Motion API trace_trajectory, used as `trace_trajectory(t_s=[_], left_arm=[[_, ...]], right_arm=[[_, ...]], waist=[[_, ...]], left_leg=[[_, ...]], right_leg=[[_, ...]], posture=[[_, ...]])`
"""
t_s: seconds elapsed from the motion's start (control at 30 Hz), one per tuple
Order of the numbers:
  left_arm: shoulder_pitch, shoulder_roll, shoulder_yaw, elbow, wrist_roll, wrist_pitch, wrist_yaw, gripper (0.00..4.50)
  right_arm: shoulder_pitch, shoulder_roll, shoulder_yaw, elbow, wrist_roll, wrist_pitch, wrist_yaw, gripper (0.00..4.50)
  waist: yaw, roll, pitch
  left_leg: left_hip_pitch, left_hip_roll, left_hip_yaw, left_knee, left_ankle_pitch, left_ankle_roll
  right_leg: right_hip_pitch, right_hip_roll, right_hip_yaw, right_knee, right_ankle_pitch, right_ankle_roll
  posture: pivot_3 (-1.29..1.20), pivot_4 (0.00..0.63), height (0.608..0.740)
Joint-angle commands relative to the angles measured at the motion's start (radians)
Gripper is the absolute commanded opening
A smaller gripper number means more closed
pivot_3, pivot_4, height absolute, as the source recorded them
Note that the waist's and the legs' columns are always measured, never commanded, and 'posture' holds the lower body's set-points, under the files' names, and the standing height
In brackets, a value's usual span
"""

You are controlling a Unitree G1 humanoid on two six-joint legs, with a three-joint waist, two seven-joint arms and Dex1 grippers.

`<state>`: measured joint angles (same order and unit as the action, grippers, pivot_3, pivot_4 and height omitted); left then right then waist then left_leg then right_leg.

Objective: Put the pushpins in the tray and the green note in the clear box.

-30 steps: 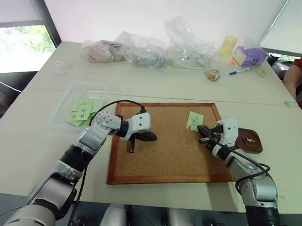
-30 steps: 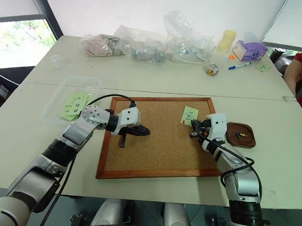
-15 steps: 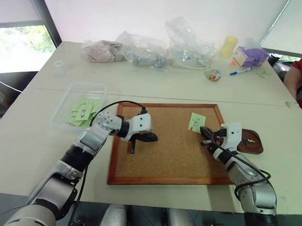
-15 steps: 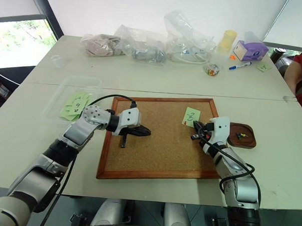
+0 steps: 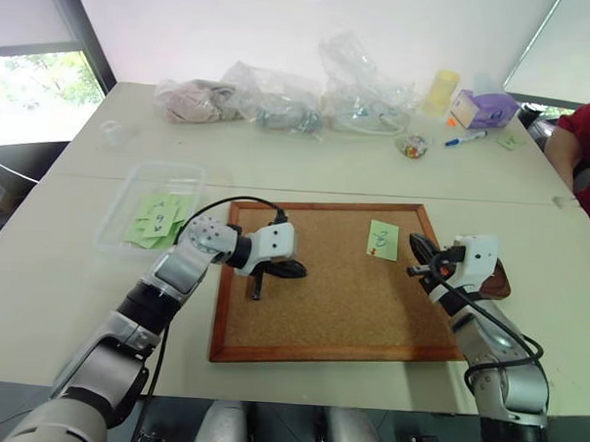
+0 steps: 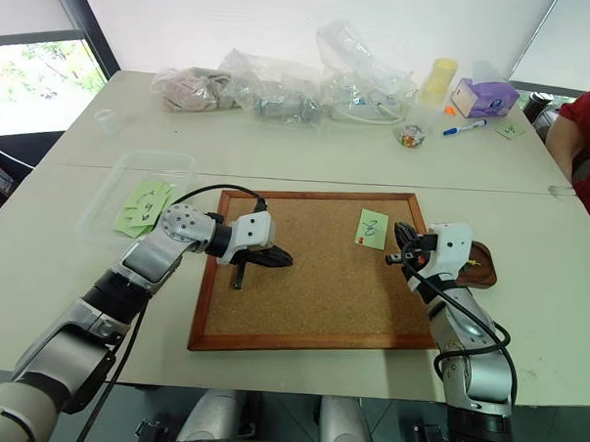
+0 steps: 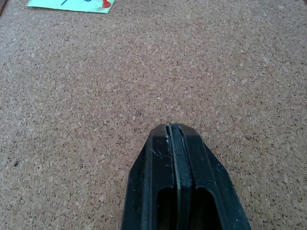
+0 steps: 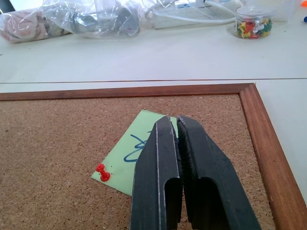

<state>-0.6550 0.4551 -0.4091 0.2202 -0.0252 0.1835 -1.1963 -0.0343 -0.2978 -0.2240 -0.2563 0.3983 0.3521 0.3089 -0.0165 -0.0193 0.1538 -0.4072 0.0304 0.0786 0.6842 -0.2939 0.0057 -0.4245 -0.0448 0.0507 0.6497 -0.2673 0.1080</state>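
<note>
**A:** Why is your right claw hanging over the cork board with its fingers pressed together and nothing between them?

**B:** You need that red pushpin out first. It holds the green note to the board near the board's far right corner, through the note's lower corner. The claw's tips point at the note from just beside the board's right edge, so you would have to spread the fingers before going down on the pin's head.

**A:** And the tray?

**B:** It sits on the tabletop just off the board's right edge, partly behind your right wrist. That looks deliberate: a short carry for a pin.

**A:** The left claw?

**B:** Also pressed shut and empty, low over bare cork toward the board's left side. Judging by where it waits, it could take the freed note to the clear box, which lies past the board's left edge and already holds several green slips.
</note>
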Motion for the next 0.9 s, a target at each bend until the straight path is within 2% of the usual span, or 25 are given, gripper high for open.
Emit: trace_trajectory(t_s=[0.03, 0.27, 0.6, 0.7, 0.9], left_arm=[[0.018, 0.012, -0.003, -0.025, 0.004, 0.015, -0.01, 0.0], [0.019, 0.012, -0.001, -0.03, 0.003, 0.016, -0.004, 0.0], [0.009, 0.003, -0.007, -0.015, 0.008, 0.002, -0.003, 0.0], [0.011, 0.005, -0.006, -0.018, 0.009, 0.002, -0.002, 0.0], [0.013, 0.008, -0.004, -0.02, 0.01, 0.003, 0.0, 0.0]], right_arm=[[0.008, 0.008, -0.086, -0.077, 0.04, -0.022, -0.041, 0.04], [0.067, -0.012, -0.223, -0.085, -0.035, -0.006, -0.192, 0.04], [0.057, -0.019, -0.222, -0.014, -0.066, 0.063, -0.229, 0.04], [0.056, -0.017, -0.221, -0.003, -0.061, 0.084, -0.227, 0.96], [0.06, -0.018, -0.232, 0.005, -0.06, 0.088, -0.224, 4.02]], waist=[[0.002, 0.0, 0.0], [0.003, 0.0, 0.0], [0.002, 0.001, -0.001], [0.002, 0.001, -0.001], [0.002, 0.001, -0.001]], left_leg=[[0.0, 0.0, 0.0, 0.0, 0.0, 0.0], [0.0, 0.0, 0.0, 0.0, 0.0, 0.0], [0.0, 0.0, 0.0, 0.0, 0.0, 0.0], [0.0, 0.0, 0.0, 0.0, 0.0, 0.0], [0.0, 0.0, 0.0, 0.0, 0.0, 0.0]], right_leg=[[0.0, 0.0, 0.0, 0.0, 0.0, 0.0], [0.0, 0.0, 0.0, 0.0, 0.0, 0.0], [0.0, 0.0, 0.0, 0.0, 0.0, 0.0], [0.0, 0.0, 0.0, 0.0, 0.0, 0.0], [0.0, 0.0, 0.0, 0.0, 0.0, 0.0]], posture=[[0.0, 0.15, 0.737], [0.0, 0.15, 0.737], [0.0, 0.15, 0.737], [0.0, 0.15, 0.737], [0.0, 0.15, 0.737]])
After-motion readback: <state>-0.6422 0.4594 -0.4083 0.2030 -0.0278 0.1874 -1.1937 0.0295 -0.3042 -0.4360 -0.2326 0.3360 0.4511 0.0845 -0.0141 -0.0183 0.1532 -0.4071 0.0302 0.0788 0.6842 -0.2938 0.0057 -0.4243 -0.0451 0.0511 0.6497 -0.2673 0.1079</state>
